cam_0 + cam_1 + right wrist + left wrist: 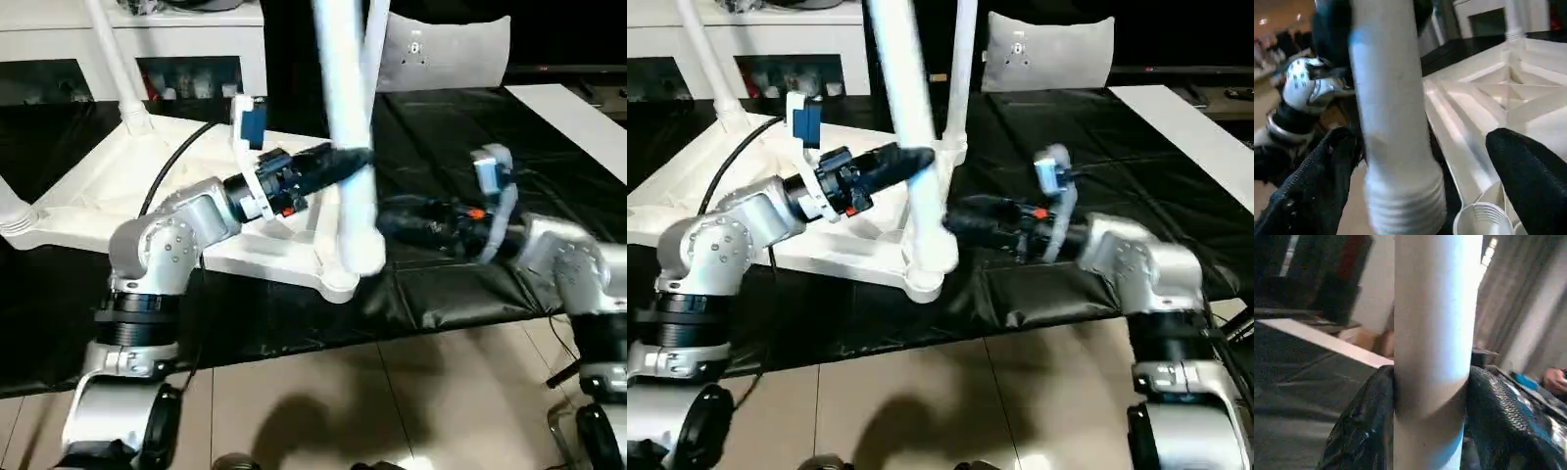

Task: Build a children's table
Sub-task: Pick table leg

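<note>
Left gripper (358,160) clamped on white leg (348,127); threaded end just above corner socket (1480,219) of upturned tabletop (98,196). Right gripper (1420,161) spread wide beside leg, gripping nothing.

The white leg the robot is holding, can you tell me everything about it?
The leg is a long, smooth white tube that looks like plastic. It stands nearly upright, leaning a little. Its bottom end has threaded ridges and hangs just above the open round corner socket of the upside-down tabletop, not yet inside. The left gripper squeezes it from both sides. The right gripper is open beside its lower part, its fingers apart from it.
</note>
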Controlling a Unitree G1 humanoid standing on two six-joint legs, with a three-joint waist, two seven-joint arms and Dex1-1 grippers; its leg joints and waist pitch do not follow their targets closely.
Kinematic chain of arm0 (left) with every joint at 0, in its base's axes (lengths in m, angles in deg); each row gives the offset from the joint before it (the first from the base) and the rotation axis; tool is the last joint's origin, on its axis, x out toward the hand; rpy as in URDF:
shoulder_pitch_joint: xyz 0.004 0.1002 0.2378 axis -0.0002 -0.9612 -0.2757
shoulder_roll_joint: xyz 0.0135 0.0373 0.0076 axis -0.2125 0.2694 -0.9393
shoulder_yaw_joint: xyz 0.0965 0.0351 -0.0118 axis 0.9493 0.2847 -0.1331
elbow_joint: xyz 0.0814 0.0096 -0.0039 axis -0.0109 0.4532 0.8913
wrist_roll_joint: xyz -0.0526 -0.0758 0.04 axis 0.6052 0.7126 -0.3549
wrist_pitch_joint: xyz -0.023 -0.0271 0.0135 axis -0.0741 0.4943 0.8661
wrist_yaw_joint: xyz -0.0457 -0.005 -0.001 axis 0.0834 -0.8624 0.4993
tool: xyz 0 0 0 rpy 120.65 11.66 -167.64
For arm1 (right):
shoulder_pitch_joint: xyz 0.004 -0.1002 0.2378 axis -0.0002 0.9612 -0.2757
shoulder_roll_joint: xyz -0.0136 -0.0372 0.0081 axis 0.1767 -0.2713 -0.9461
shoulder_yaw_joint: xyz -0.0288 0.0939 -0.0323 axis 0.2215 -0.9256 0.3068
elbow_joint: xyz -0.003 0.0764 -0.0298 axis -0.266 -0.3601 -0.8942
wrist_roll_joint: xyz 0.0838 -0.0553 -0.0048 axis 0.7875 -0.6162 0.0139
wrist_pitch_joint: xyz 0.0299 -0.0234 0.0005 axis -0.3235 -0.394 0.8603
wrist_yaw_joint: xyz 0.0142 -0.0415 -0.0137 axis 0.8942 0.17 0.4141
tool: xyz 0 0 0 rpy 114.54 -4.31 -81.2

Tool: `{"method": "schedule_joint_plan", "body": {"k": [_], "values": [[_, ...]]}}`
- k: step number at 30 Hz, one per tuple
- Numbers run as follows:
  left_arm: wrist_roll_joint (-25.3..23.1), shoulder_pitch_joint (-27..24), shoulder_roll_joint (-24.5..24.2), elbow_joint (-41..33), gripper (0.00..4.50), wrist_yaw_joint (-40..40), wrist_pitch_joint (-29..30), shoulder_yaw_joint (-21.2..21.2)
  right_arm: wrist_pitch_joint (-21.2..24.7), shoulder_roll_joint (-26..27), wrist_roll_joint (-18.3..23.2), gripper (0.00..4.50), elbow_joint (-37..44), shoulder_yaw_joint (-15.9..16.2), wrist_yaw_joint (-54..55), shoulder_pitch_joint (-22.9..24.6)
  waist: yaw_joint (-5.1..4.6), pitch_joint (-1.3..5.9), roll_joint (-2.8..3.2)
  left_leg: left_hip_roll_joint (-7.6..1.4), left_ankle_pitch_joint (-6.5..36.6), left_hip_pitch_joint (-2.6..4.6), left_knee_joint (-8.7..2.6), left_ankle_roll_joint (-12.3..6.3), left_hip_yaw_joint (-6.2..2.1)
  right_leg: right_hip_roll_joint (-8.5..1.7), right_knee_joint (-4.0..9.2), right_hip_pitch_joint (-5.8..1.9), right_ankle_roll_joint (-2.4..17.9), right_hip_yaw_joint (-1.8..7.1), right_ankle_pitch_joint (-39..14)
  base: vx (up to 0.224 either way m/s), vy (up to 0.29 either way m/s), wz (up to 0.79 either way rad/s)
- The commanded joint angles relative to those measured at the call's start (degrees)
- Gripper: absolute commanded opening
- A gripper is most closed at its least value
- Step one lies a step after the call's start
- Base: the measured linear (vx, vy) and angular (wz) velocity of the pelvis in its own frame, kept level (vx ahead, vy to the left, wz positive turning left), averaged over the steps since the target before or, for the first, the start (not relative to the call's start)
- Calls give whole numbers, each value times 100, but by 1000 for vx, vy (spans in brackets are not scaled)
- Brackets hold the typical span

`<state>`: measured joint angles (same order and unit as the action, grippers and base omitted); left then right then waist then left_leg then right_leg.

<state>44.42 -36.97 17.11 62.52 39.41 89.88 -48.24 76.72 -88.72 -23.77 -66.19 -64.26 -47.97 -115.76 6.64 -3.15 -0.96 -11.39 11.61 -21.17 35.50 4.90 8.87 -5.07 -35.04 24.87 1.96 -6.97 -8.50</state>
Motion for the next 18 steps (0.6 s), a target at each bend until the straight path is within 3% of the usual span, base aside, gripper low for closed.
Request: {"method": "schedule_joint_plan", "body": {"k": [1, 3, 5, 6, 10, 18], "values": [[7, -2, -34, -142, 189, 137, -58, 106, -50, -60, -100, 450, 46, 132, -124, -61, 25, 457, -100, -92, 225, -46, -342, -380, 54, -297, 432, -492, 649, 280, -1784, 0, 0, 0], [-30, -4, -8, -164, 189, 180, -85, 141, -16, 7, -114, 412, 79, 245, -179, -69, 24, 464, -98, -94, 242, -41, -338, -374, 53, -294, 429, -495, 633, 282, -1771, 0, 0, 0], [-31, -11, -10, -185, 189, 229, -104, 176, -51, 45, -141, 409, 71, 299, -189, -80, 24, 463, -97, -94, 243, -44, -342, -359, 49, -295, 430, -497, 620, 279, -1796, 0, 0, 0], [-21, -30, -41, -225, 189, 337, -125, 241, -98, 81, -175, 383, 30, 372, -224, -107, 23, 461, -100, -94, 249, -43, -344, -361, 50, -296, 435, -494, 617, 279, -1813, 0, 0, 0], [-79, -52, -73, -259, 189, 442, -185, 357, -129, 75, -207, 353, -3, 534, -449, -162, 19, 466, -87, -108, 251, -46, -345, -354, 44, -300, 411, -496, 667, 288, -1701, 0, 0, 0], [-193, -41, -42, -158, 189, 359, -313, 377, -185, 122, -272, 284, -28, 611, -457, -141, 22, 469, -80, -104, 247, -42, -343, -333, 45, -297, 415, -499, 660, 288, -1696, 0, 0, 0]]}}
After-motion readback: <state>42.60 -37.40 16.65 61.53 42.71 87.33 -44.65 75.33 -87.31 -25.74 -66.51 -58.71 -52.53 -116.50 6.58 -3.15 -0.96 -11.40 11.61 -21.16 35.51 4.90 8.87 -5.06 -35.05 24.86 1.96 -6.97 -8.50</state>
